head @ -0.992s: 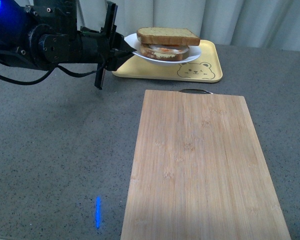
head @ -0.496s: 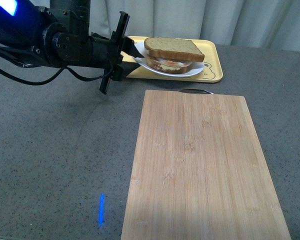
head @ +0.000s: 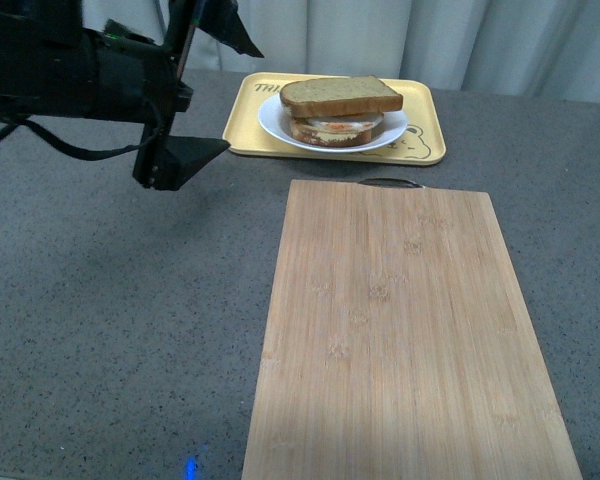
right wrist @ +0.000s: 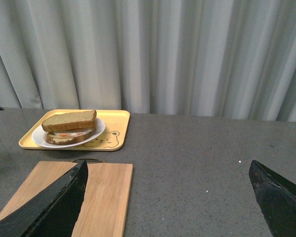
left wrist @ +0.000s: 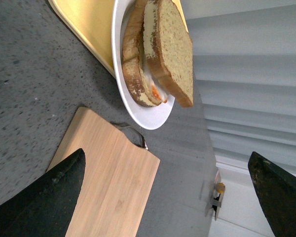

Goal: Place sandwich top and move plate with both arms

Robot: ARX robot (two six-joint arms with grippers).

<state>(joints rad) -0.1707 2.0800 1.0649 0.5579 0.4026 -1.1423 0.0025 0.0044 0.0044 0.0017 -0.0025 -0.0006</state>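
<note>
At the far left of the tabletop the left arm (head: pixel 70 75) hangs above the grey surface, its left gripper (head: pixel 212 90) with fingers spread wide and holding nothing; one finger (head: pixel 185 160) points low toward the tray's near-left corner, the other rises near the curtain. A gap of bare table separates those fingertips from the tray.

Next along, toward the far edge near the middle, the yellow tray (head: pixel 420 125) lies flat, its long side running along the far edge of the table. The plate (head: pixel 390 130) rests inside it, rim within the tray's borders, a bear print showing at the tray's near-right corner. On the plate is the lower slice with egg filling (head: pixel 332 128), and the sandwich top (head: pixel 340 96) lies flat over it, its corners overhanging slightly.

Just nearer than the tray, apart from it by a narrow strip of table, the wooden cutting board (head: pixel 400 330) runs to the near edge, its metal handle (head: pixel 390 183) at the far end.

Open grey table lies left of the board and to its right.

The right gripper (right wrist: pixel 170 197) shows only in its wrist view, its two black fingers spread wide over bare table, empty.
</note>
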